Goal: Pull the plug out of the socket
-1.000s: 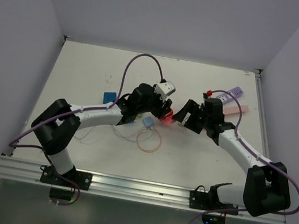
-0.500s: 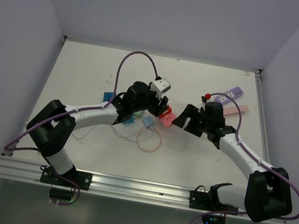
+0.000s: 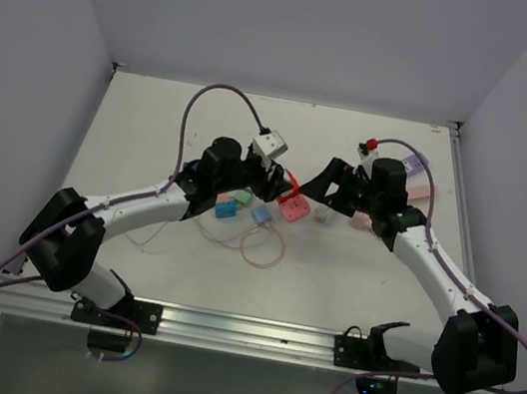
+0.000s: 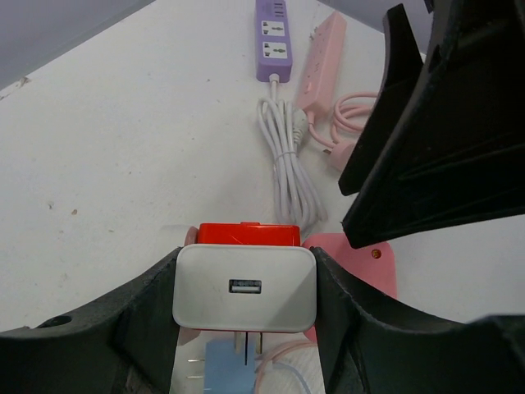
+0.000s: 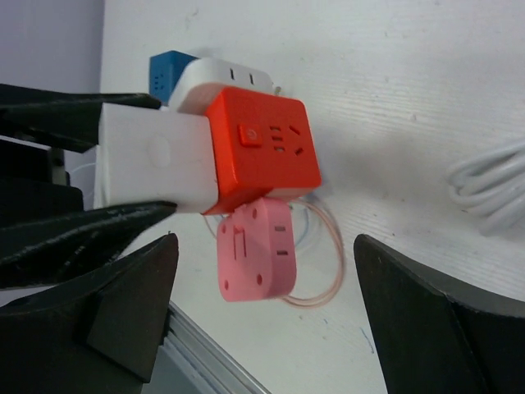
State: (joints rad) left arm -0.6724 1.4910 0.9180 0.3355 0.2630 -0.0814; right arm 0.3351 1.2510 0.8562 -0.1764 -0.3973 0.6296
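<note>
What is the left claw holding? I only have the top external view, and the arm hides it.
Observer: The left claw is clamped on a white charger block, which is plugged into a red socket cube.
Operator: Does the right claw have the cube?
Observer: No. The right claw is open, and the cube sits ahead of it, untouched.
Operator: Which way does the cube face?
Observer: The side with the button and pin holes is turned toward the right wrist camera.
</note>
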